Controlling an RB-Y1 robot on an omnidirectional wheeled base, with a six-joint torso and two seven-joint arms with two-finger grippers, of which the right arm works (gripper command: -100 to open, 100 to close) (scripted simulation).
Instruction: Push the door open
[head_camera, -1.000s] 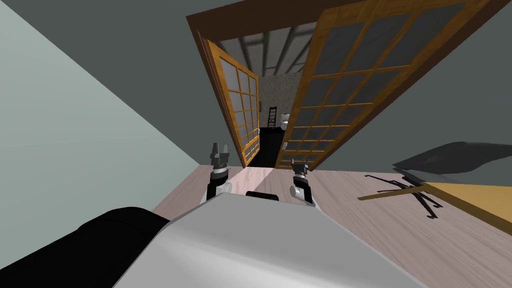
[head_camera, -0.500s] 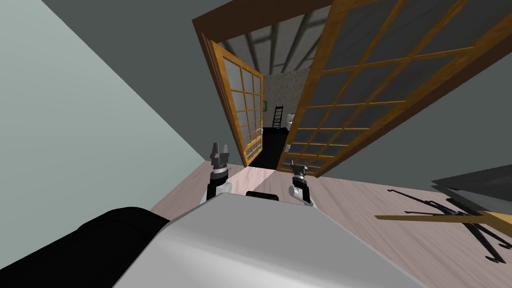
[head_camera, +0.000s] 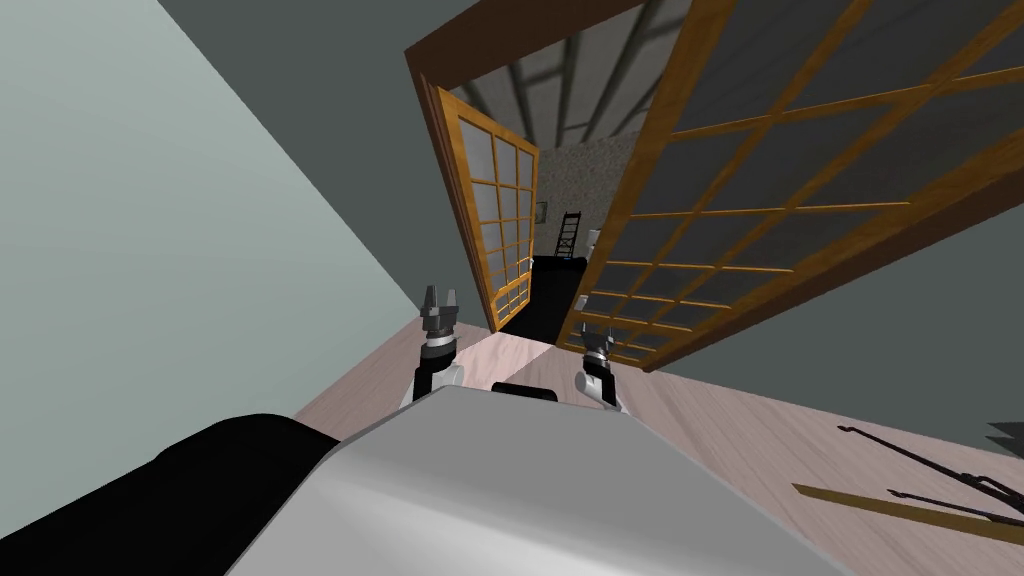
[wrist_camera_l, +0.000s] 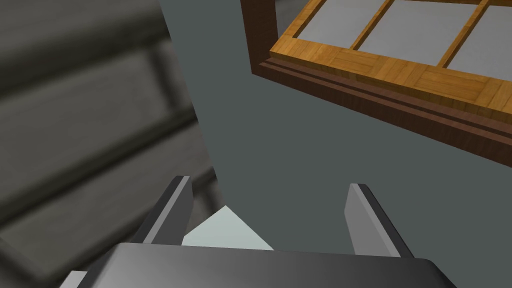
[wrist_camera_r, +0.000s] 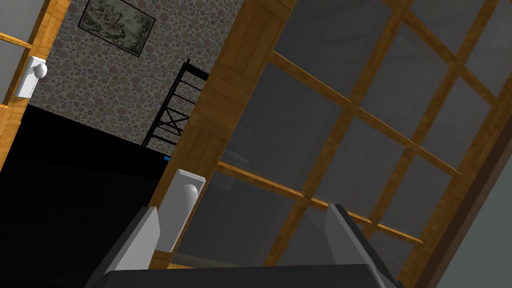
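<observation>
Right fingers spread just before the door

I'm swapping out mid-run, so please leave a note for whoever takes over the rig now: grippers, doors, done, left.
Left gripper: fingers open, empty, facing the grey wall beside the door frame.
Right gripper: fingers open, empty, low before the right door leaf, by its white knob.
Left door leaf is swung away; black area shows through the gap.
Done: approach. Left: push the right door leaf open; contact not confirmable.
</observation>
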